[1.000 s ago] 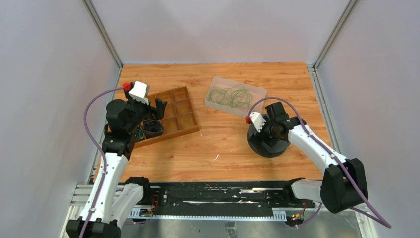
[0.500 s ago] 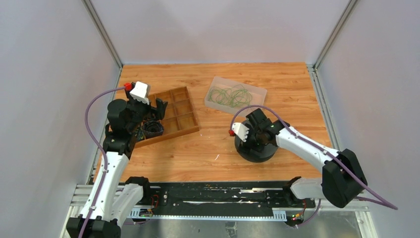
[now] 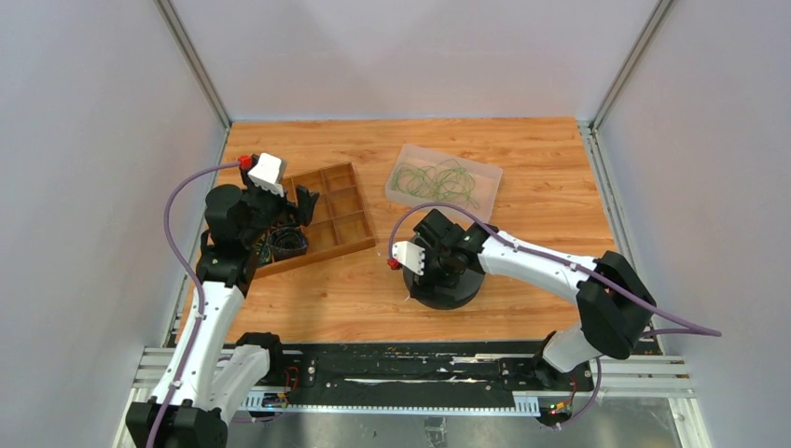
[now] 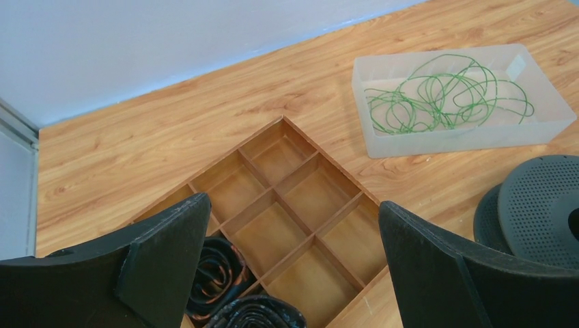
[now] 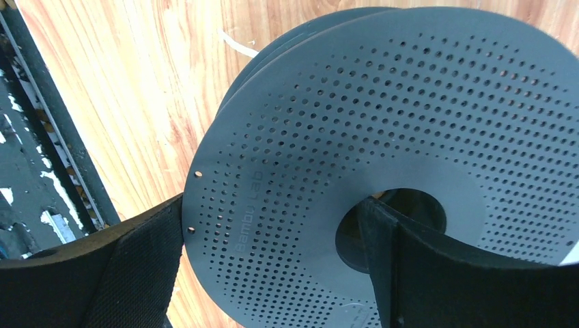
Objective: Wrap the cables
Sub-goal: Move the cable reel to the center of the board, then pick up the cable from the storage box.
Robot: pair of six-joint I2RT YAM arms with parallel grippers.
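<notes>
Bench during cable wrapping, seen from overhead and from both wrists. The cables (image 4: 444,96), thin green wires in loose tangled loops, lie in a translucent bin (image 4: 471,142) on the far part of the wooden table (image 3: 522,140), untouched and close to the right arm. The left gripper (image 4: 293,203) hangs above a divided wooden tray (image 4: 276,193), fingers wide apart and empty; black cord bundles (image 4: 218,273) fill the compartments below it. The right gripper (image 5: 273,205) is set on a black perforated spool (image 5: 410,102), which rests on the table near the tray's right side. Its fingers stand wide, one against the flange's outer rim and the other in the hub hole, bracketing the flange between them.
</notes>
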